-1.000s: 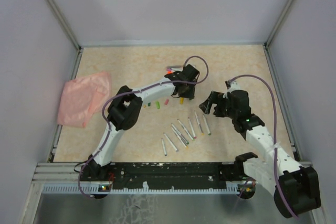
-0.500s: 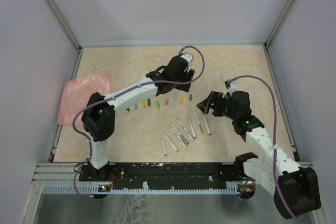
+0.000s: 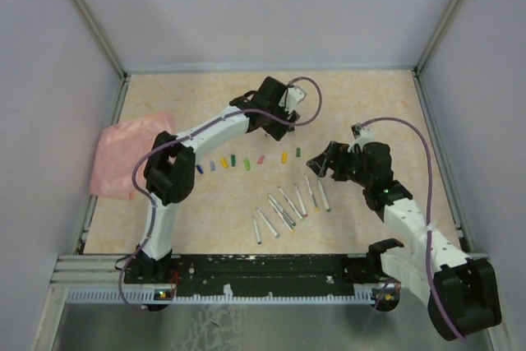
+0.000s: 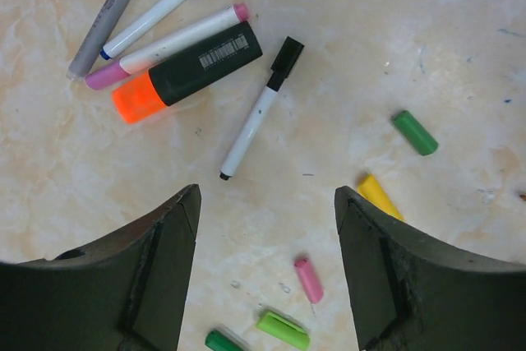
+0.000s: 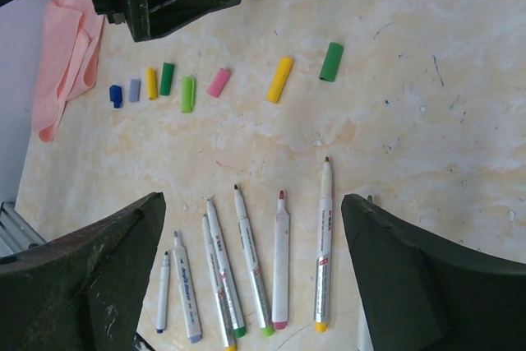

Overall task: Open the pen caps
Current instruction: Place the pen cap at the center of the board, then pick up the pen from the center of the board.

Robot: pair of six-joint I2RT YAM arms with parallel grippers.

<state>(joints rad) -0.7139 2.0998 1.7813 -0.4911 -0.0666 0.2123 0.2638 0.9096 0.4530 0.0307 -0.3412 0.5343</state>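
- Beige marbled counter (image 3: pixel 370 96) inside pale walls. A pink cloth (image 3: pixel 127 154) lies at its left edge, well apart from the highlighter (image 4: pixel 197 67), which serves as the reference below.
- Left end effector (image 4: pixel 267 195): hovers near the highlighter, jaws spread, nothing between them.
- Right end effector (image 5: pixel 253 200): jaws spread wide and empty, over the uncapped pens (image 5: pixel 280 260), well apart from the highlighter.
- Capped pens:
  - The black-capped pen (image 4: pixel 257 110) lies just beside the highlighter's dark end, not touching it.
  - The pink-ended pen (image 4: pixel 168 45) lies along the highlighter, touching or nearly so.
  - The blue-capped pen (image 4: pixel 160 10) and the grey pen (image 4: pixel 105 18) lie beyond the pink-ended one, on the far side of the highlighter.
- Loose pen caps (image 5: pixel 218 81) form a row between the highlighter group and the uncapped pens.
- Handling, as judged:
  - The pens look light, stiff and smooth, and round enough to roll.
  - The caps are small and probably push-fit.
  - Suggested hold: one end effector across the mid-barrel, the other across the cap, pulling along the pen's axis.
  - The highlighter is thicker and flatter, so likely steadier. Its orange end appears to be the cap.
- Not verifiable:
  - The top view hides the highlighter group beneath the left wrist.
  - The grey pen's upper end is cut off by the frame.
  - It cannot be told which end of the pink-ended pen is the cap.
  - One green cap (image 4: pixel 223 341), on the near side of the highlighter, is clipped by the frame's bottom edge.
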